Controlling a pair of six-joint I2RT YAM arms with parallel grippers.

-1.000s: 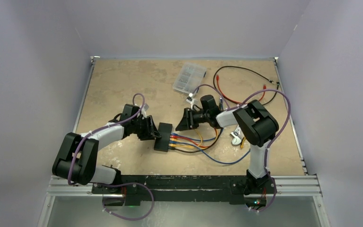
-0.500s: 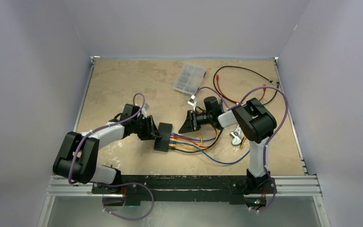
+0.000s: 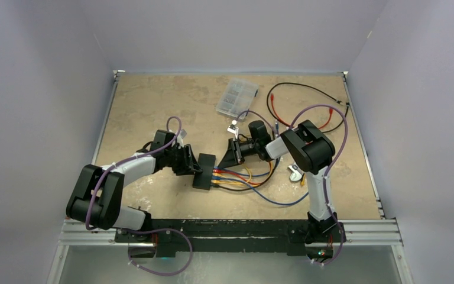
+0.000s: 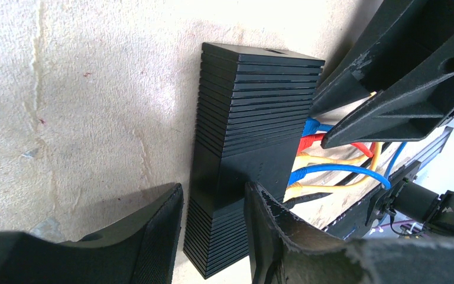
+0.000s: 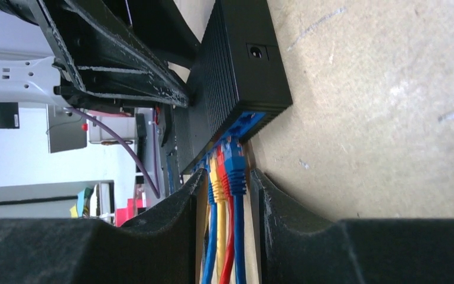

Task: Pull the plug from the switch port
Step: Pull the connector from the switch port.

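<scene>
Switch (image 3: pixel 204 170) rests on the tabletop (image 3: pixel 153 106) between the two arms, with its row of sockets facing the right arm. The left pincer (image 4: pixel 213 190) meets it from the opposite long side. The right pincer (image 5: pixel 227 174) sits just off the socket side, where blue, red and yellow plugs (image 5: pixel 235 161) are seated in the ports. Their cables (image 3: pixel 254 180) loop away across the tabletop toward the right arm's base. A clear compartment case (image 3: pixel 236 96) lies well apart at the far side.

Compared with a second ago, the right pincer has come in closer to the switch. The right arm's bulky elbow (image 3: pixel 307 148) has swung leftward over the cables. The switch and the left arm sit where they were.

The left pincer is partly spread and pinches the switch near the middle of its long side, one finger (image 4: pixel 153 231) against its back edge and the other overlapping its ribbed face. The right pincer is narrowly spread, its two fingers (image 5: pixel 284 225) flanking the plugs and the cables just behind them. The nearest blue plug runs just beside one finger. Whether the pads actually press on any plug cannot be told from these views.
</scene>
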